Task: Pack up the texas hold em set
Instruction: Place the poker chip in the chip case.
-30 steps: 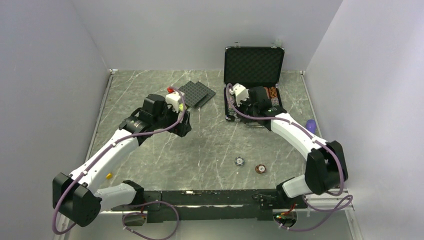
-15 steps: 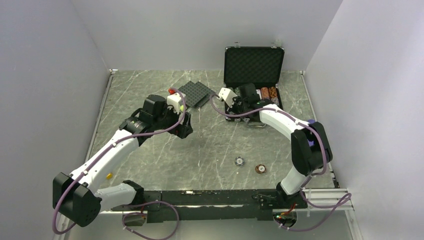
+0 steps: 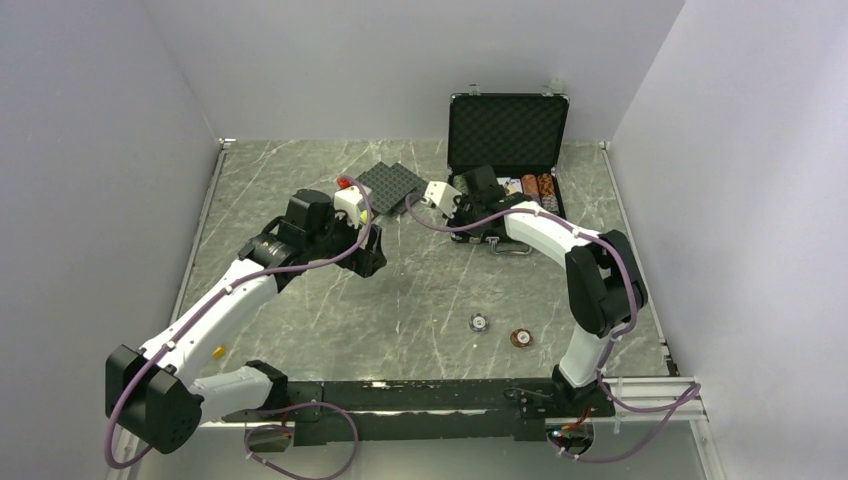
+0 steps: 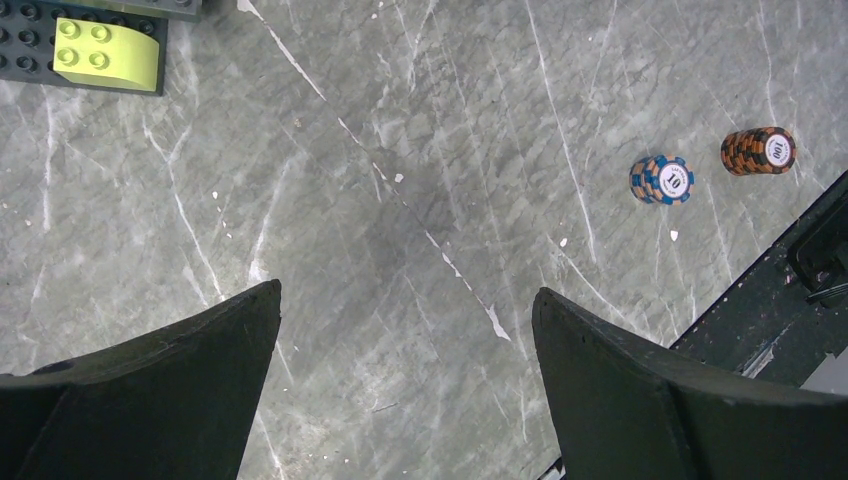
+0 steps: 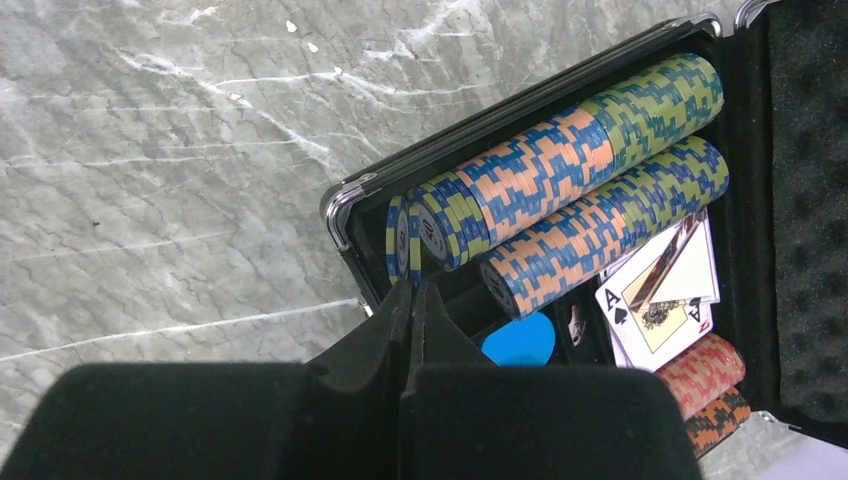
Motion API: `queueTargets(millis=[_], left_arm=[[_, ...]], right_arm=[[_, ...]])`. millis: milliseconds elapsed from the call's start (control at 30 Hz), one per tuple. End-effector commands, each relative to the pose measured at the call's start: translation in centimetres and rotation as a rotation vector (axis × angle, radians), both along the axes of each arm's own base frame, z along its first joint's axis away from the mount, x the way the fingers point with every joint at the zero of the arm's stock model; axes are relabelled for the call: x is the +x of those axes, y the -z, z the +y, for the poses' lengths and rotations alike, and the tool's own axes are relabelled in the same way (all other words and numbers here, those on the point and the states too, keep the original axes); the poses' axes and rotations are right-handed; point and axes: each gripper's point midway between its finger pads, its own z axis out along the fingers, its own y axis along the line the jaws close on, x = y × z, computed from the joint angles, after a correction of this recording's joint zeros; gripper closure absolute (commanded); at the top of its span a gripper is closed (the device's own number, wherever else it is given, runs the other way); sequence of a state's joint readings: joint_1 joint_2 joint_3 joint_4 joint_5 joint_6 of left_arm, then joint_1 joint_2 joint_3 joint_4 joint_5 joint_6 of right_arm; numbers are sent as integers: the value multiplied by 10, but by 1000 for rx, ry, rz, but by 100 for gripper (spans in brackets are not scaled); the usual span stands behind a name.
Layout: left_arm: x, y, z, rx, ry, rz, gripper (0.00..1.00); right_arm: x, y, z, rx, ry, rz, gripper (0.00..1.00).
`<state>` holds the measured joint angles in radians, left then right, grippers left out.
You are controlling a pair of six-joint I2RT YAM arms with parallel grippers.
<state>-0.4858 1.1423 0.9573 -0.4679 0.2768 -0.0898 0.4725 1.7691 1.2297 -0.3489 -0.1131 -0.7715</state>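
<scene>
The left gripper (image 4: 405,380) is held spread wide above the bare grey marble tabletop (image 3: 290,170), with open room on every side. Dark grey studded plates (image 3: 392,186) are seen just beyond it. 2 short chip stacks, the blue-and-orange stack (image 4: 661,179) and the orange-and-black stack (image 4: 758,150), are found near the table's front edge, well apart from the open black silver-edged briefcase (image 3: 507,128). The right gripper (image 5: 412,288) is pressed together at a corner on the case's left side, beside 2 lying rows of chips (image 5: 590,180)
</scene>
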Motion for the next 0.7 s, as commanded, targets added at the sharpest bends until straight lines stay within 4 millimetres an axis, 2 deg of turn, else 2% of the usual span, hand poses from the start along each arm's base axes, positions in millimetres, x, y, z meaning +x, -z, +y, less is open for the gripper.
queueTargets(millis=[0,267,367,467,567,667], left_arm=[[5,-15,-6,-40,22,-45,0],[4,-13,-8,-42,28,-35,1],[4,-12,-8,-40,28,-30,0],[4,-11,-8,-39,27,-30,1],[4,-11,-8,-39,30,-27,1],[4,-10,-8,-39,28,-25,1]], right_arm=[[6,-11,3,-3,-14,-36,100],[10,0,2,-39,-9,-24,100],[15,1,2,-47,2,-38,96],[18,-4,4,-39,10,-70,87],[20,-11,6,-14,22,-92,70],[22,-18,7,15,44,-113,61]])
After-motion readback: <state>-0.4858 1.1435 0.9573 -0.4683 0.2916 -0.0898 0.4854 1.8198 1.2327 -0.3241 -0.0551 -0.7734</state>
